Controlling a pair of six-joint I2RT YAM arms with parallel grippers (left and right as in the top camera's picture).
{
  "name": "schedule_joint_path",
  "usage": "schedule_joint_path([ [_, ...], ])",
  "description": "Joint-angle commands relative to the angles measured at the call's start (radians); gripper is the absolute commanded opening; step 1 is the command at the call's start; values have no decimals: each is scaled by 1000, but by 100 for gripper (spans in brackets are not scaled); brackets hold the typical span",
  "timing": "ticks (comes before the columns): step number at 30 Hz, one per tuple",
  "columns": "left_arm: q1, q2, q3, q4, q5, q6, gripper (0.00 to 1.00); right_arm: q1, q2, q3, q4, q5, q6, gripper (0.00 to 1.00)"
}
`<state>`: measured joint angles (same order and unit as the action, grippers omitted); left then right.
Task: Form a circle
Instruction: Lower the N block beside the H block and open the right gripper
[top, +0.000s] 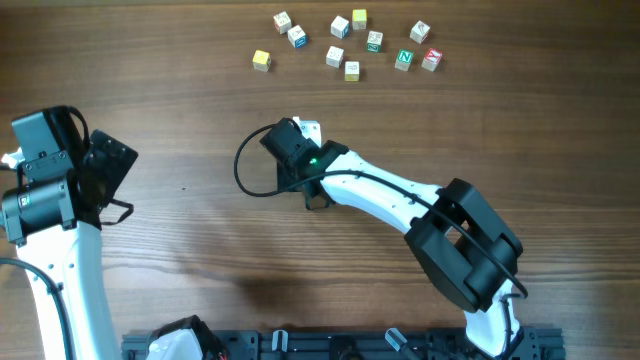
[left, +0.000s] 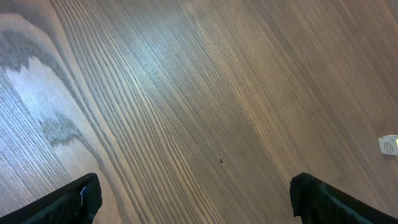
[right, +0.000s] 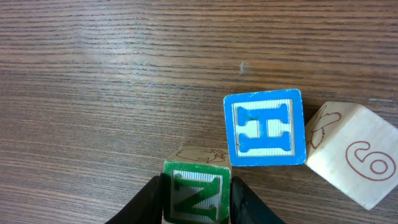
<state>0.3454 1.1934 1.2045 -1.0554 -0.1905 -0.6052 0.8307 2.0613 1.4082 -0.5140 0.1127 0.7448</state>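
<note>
Overhead: the loose scatter of cubes (top: 335, 56) lies at 12 o'clock. The circle (top: 312, 128) is not yet a ring. It is only a small cluster near the centre of the table (top: 180, 90), mostly hidden under the right gripper (top: 303, 135). The left gripper (top: 112, 165) hangs at 9 o'clock, well apart from it all.

Left wrist: its jaws stand wide apart with nothing between them. Below is bare wood, with one cream cube (left: 388, 145) at the 3 o'clock edge.

Right wrist: the right gripper is closed on the green N cube (right: 196, 194) at 6 o'clock. The blue H cube (right: 264, 127) sits just beside it toward 2 o'clock and seems to touch the 6 cube (right: 351, 155) at 3 o'clock.

The likely risk is that the finger nearest the H cube has little room, so releasing could knock that cube and spoil the curve. The smooth board would let cubes slide. The surface is brown wood grain, lightly glossy. No room shows beyond a dark rail (top: 350, 345) at 6 o'clock overhead.
</note>
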Motion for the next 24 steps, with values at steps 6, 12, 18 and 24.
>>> schedule_joint_path([
  [6,6,-6,7,-1,-20,-13,100,4,18,-10,4,12,25,35],
  [12,6,-6,7,-1,-20,-13,100,4,18,-10,2,11,25,54],
  [18,6,-6,7,-1,-20,-13,100,4,17,-10,-21,11,25,56],
  [24,6,-6,7,-1,-20,-13,100,4,16,-7,-104,-28,21,59],
])
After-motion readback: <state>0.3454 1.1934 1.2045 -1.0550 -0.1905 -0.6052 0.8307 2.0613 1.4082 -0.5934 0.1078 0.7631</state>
